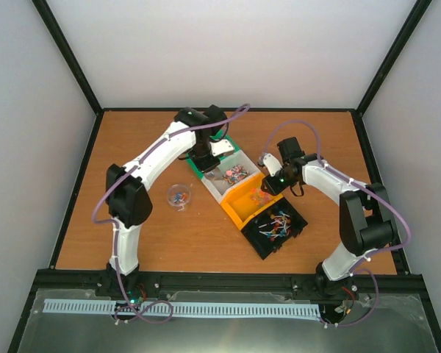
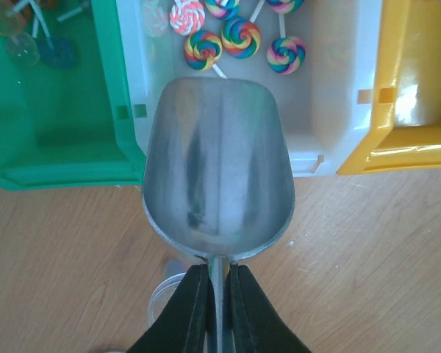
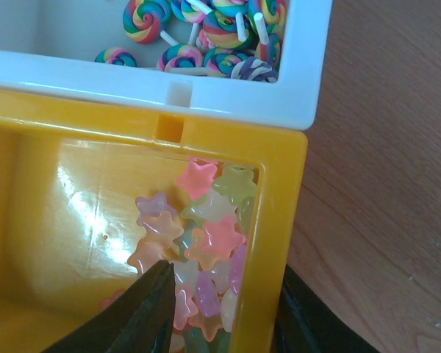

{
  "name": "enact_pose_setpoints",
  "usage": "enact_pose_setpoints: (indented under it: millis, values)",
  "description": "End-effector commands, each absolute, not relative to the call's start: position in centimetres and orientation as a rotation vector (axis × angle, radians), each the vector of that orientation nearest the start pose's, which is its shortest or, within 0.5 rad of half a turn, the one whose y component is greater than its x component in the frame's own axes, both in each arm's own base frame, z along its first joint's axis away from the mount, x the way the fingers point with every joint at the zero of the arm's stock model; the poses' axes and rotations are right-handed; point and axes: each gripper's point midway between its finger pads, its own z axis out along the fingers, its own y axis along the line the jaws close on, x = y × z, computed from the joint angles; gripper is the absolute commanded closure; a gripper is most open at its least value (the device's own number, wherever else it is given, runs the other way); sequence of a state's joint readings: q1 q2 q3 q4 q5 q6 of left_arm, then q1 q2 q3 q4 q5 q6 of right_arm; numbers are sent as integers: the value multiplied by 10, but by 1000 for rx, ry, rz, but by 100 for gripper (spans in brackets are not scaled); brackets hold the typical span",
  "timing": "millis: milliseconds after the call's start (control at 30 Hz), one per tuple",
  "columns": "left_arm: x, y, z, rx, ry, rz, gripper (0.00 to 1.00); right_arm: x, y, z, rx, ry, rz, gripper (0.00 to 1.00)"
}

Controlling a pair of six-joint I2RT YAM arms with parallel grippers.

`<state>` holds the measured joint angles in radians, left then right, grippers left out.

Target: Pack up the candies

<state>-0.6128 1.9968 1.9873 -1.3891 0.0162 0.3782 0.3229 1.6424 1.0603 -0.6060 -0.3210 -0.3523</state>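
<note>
My left gripper (image 2: 217,276) is shut on the handle of an empty metal scoop (image 2: 217,169), held over the near wall of the white bin (image 2: 331,81). Rainbow lollipop candies (image 2: 224,37) lie in that bin. My right gripper (image 3: 228,294) is open and straddles the right wall of the orange bin (image 3: 275,220), one finger inside among pastel star candies (image 3: 206,235), the other outside. In the top view the left gripper (image 1: 202,158) is over the green and white bins and the right gripper (image 1: 272,180) is at the orange bin (image 1: 239,206).
A small clear jar (image 1: 178,196) holding a few candies stands left of the bins. A green bin (image 2: 51,110) with some sweets sits left of the white one. A black bin (image 1: 275,228) with mixed candies lies nearest the right arm.
</note>
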Motion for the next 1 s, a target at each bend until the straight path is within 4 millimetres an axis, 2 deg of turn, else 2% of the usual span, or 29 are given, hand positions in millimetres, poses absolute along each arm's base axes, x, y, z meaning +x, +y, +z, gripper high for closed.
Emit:
enact_pose_setpoints:
  millis: [0, 67, 200, 400, 533, 733, 967]
  values:
    - [335, -230, 171, 1459, 2690, 104, 99, 326, 177, 71, -1002, 2524, 470, 66]
    - [340, -232, 170, 1490, 2683, 156, 99, 327, 178, 73, -1001, 2517, 471, 67]
    - [338, -239, 159, 1606, 2665, 281, 99, 327, 179, 73, -999, 2517, 482, 71]
    - [339, -242, 124, 1718, 2689, 368, 99, 326, 181, 70, -1003, 2521, 497, 77]
    - [335, -259, 110, 1705, 2709, 212, 99, 326, 180, 68, -1005, 2522, 487, 83]
    - [331, -281, 83, 1655, 2581, 2, 99, 328, 179, 65, -1014, 2516, 459, 97]
    - [318, -295, 43, 1616, 2493, -180, 99, 326, 181, 63, -1037, 2501, 460, 97]
